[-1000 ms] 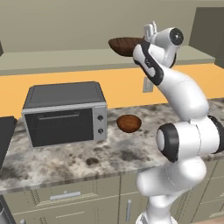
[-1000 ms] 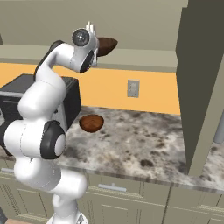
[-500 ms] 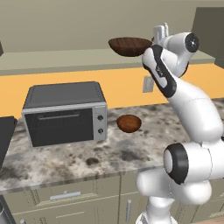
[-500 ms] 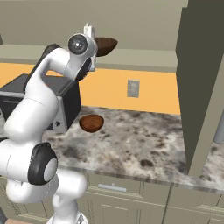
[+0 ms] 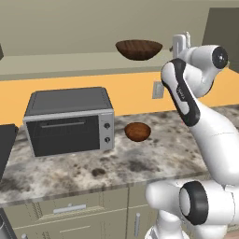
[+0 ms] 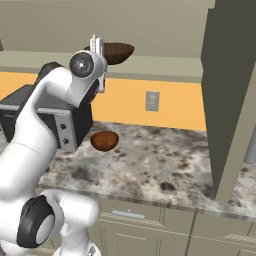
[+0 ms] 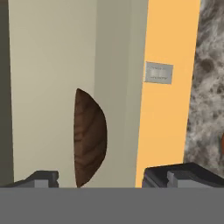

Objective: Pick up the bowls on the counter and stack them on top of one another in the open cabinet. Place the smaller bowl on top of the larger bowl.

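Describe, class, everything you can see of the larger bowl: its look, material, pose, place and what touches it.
The larger bowl is wide, shallow and dark brown, with a wood-grain look. It sits upright on the flat ledge of the open cabinet, above the orange wall strip. Its rim is level and nothing can be seen inside it. The end effector stands open just to its right, apart from it. In the hand view the bowl appears side-on between the fingertips.

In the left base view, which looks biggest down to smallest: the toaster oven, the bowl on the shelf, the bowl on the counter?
1. Toaster oven, clearly largest.
2. Larger bowl on the open cabinet ledge.
3. Smaller bowl on the counter, though it sits nearer the camera.
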{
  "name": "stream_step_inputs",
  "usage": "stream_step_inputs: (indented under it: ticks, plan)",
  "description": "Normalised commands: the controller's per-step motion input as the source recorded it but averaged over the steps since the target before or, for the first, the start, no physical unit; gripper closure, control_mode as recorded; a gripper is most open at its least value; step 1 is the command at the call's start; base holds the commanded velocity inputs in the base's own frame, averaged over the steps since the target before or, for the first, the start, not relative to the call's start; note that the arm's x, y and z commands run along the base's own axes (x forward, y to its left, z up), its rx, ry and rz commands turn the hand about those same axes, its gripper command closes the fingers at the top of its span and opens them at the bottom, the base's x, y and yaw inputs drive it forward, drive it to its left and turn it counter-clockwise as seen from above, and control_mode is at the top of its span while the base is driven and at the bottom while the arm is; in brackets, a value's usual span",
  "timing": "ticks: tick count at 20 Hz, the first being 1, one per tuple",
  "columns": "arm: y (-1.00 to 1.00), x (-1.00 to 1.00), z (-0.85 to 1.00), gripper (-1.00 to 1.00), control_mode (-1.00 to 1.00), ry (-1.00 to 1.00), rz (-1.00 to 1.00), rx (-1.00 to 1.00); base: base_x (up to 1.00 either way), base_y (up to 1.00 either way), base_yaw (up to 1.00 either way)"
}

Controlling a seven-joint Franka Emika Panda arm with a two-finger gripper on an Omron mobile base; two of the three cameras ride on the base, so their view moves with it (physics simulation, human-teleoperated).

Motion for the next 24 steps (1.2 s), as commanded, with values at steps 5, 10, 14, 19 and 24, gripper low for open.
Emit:
stream_step_inputs:
  ticks: [5,10,14,19,24]
  plan:
    - [0.00,-0.60,-0.30,-1.00,-1.00,0.01,0.05,-0.01,0.00,0.00,0.00]
    - [0.00,-0.55,-0.41,-1.00,-1.00,0.03,0.06,0.00,0.00,0.00,0.00]
    - [0.02,-0.46,-0.46,-1.00,-1.00,0.05,0.04,0.00,0.00,0.00,0.00]
    - [0.03,-0.36,-0.47,-1.00,-1.00,0.07,0.05,0.00,0.00,0.00,0.00]
    - [0.05,0.00,-0.45,-1.00,-1.00,0.03,0.05,0.04,0.00,0.00,0.00]
